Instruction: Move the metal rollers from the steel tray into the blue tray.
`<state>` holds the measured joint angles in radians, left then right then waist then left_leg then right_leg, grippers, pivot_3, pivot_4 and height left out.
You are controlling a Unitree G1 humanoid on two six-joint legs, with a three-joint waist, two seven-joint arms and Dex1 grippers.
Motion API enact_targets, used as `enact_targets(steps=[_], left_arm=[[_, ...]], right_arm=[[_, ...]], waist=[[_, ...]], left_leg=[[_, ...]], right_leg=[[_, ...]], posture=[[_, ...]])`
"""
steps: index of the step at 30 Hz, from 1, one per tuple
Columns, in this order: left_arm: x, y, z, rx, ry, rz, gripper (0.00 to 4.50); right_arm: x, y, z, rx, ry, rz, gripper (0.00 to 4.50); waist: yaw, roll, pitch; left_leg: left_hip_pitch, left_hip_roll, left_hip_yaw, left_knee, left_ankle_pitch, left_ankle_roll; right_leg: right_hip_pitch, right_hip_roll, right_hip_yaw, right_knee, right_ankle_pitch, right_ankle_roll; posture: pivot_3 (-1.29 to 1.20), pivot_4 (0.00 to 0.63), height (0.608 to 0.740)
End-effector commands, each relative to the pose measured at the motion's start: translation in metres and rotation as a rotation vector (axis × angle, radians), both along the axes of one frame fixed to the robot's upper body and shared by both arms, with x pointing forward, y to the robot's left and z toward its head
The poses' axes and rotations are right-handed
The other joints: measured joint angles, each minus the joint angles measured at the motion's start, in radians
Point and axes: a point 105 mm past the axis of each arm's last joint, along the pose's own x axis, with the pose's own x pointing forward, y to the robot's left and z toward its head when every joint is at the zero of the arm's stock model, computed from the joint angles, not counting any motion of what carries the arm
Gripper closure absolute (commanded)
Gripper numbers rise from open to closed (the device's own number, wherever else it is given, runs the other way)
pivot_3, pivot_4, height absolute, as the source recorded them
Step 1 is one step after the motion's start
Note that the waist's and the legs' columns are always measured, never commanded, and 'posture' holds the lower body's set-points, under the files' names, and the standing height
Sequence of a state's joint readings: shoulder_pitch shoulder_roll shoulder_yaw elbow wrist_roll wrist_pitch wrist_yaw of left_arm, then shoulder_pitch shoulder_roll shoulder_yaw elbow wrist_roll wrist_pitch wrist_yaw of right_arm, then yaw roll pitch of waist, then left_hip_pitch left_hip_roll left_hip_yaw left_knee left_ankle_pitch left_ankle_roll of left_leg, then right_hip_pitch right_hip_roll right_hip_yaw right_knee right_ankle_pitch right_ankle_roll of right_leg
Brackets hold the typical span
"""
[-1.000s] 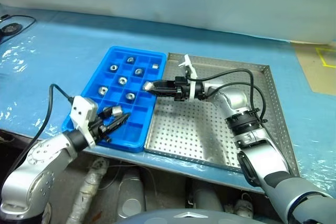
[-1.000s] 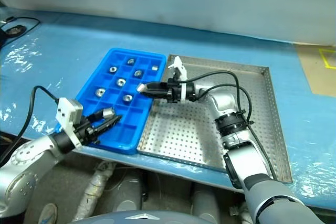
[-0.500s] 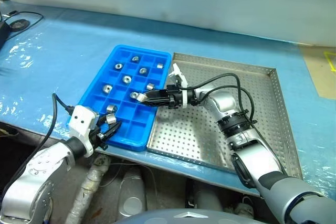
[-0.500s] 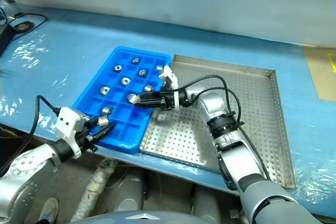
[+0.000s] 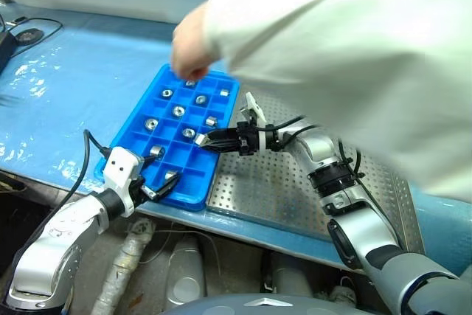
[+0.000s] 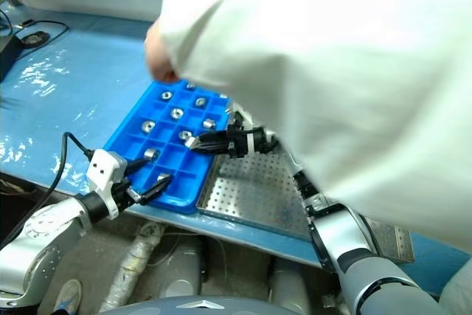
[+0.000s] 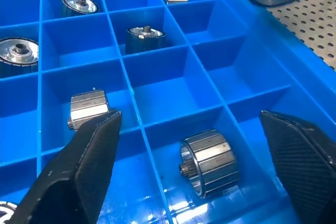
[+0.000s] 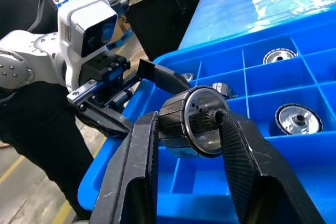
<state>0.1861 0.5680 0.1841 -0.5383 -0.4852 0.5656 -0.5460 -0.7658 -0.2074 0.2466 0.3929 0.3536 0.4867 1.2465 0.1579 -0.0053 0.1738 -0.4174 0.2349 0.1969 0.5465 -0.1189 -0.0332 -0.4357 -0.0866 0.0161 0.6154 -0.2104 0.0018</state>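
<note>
Rollers: one [image 7: 210, 161] newly lies on its side in a near-corner cell of the blue tray [image 5: 140, 119], between the fingers of the left end effector [image 5: 156, 186]. A second ago that end effector was clenched on it; now its jaws stand wide, the roller released. Judged: one more delivered.
Second roller [image 8: 191, 121]: grasped by the right end effector [image 5: 199, 138], hanging over the tray's mid cells, lower than before; likely next to be dropped.
Other rollers: about eight in farther cells.
Steel tray [image 5: 273, 182]: no rollers on its visible floor.
New: a person's hand [image 5: 190, 42] and white sleeve [image 5: 354, 49] reach over the far cells, covering much of the desk [image 5: 66, 79].
</note>
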Motion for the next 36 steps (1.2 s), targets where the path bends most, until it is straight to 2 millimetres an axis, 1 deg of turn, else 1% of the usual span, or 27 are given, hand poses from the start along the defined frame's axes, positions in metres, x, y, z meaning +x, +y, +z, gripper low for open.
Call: enact_targets(steps=[1, 8, 19, 21, 22, 23, 24, 27, 30, 36], left_arm=[[0.002, -0.003, 0.016, -0.020, -0.063, -0.019, 0.03], [0.005, -0.008, 0.022, -0.022, -0.082, -0.025, 0.03], [0.008, -0.015, 0.025, -0.023, -0.091, -0.036, 0.03], [0.009, -0.017, 0.024, -0.016, -0.089, -0.043, 0.00], [0.010, -0.018, 0.024, -0.017, -0.090, -0.047, 0.00], [0.010, -0.020, 0.025, -0.024, -0.094, -0.052, 0.00], [0.012, -0.022, 0.026, -0.034, -0.099, -0.055, 0.00], [0.016, -0.027, 0.034, -0.080, -0.118, -0.068, 0.00], [0.022, -0.031, 0.040, -0.111, -0.132, -0.086, 0.00], [0.030, -0.036, 0.040, -0.108, -0.128, -0.128, 0.00]], right_arm=[[-0.008, 0.007, 0.004, -0.011, -0.064, 0.041, 3.18], [-0.009, 0.020, -0.003, -0.023, -0.090, 0.021, 3.18], [-0.013, 0.019, -0.021, -0.111, -0.124, 0.045, 3.18], [-0.015, 0.018, -0.027, -0.138, -0.127, 0.051, 2.44], [-0.016, 0.017, -0.031, -0.155, -0.132, 0.056, 2.16], [-0.016, 0.016, -0.033, -0.165, -0.135, 0.056, 1.78], [-0.016, 0.015, -0.034, -0.168, -0.137, 0.050, 1.52], [-0.012, 0.016, -0.033, -0.157, -0.147, 0.022, 0.52], [-0.009, 0.015, -0.029, -0.137, -0.158, -0.003, 0.52], [-0.005, 0.009, -0.025, -0.122, -0.165, -0.052, 0.52]], waist=[[0.000, 0.000, 0.000], [-0.007, -0.001, -0.001], [-0.007, -0.001, -0.001], [-0.007, -0.001, -0.001], [-0.007, -0.002, -0.001], [-0.007, -0.002, -0.001], [-0.006, -0.002, -0.001], [-0.007, -0.002, -0.002], [-0.007, -0.002, -0.002], [-0.011, -0.002, -0.002]], left_leg=[[0.000, 0.000, -0.001, 0.000, 0.001, -0.001], [0.000, 0.000, -0.001, 0.000, 0.001, -0.001], [0.000, 0.003, -0.002, 0.000, 0.002, -0.002], [0.000, 0.003, -0.002, 0.000, 0.002, -0.002], [0.000, 0.003, -0.002, 0.000, 0.002, -0.002], [0.001, 0.003, -0.002, 0.000, 0.002, -0.002], [0.001, 0.003, -0.002, 0.000, 0.002, -0.002], [0.003, 0.003, -0.002, 0.001, 0.002, -0.002], [0.005, 0.002, -0.002, 0.001, 0.002, -0.003], [0.007, 0.002, -0.002, 0.001, 0.002, -0.003]], right_leg=[[0.000, 0.000, 0.000, 0.000, 0.000, 0.000], [-0.001, 0.000, 0.000, 0.001, 0.000, -0.001], [-0.001, 0.004, 0.000, 0.000, 0.000, -0.002], [-0.001, 0.004, 0.000, 0.000, 0.000, -0.002], [0.000, 0.004, 0.000, 0.000, 0.000, -0.002], [0.000, 0.004, 0.000, 0.000, 0.000, -0.002], [0.000, 0.004, 0.000, 0.001, 0.000, -0.002], [0.002, 0.004, 0.000, 0.002, 0.000, -0.002], [0.004, 0.004, 0.001, 0.003, 0.000, -0.002], [0.005, 0.004, 0.002, 0.004, 0.000, -0.002]], posture=[[0.24, 0.150, 0.740], [0.24, 0.150, 0.740], [0.23, 0.150, 0.740], [0.22, 0.150, 0.740], [0.22, 0.150, 0.740], [0.22, 0.150, 0.740], [0.21, 0.150, 0.740], [0.19, 0.150, 0.740], [0.17, 0.150, 0.740], [0.10, 0.150, 0.740]])
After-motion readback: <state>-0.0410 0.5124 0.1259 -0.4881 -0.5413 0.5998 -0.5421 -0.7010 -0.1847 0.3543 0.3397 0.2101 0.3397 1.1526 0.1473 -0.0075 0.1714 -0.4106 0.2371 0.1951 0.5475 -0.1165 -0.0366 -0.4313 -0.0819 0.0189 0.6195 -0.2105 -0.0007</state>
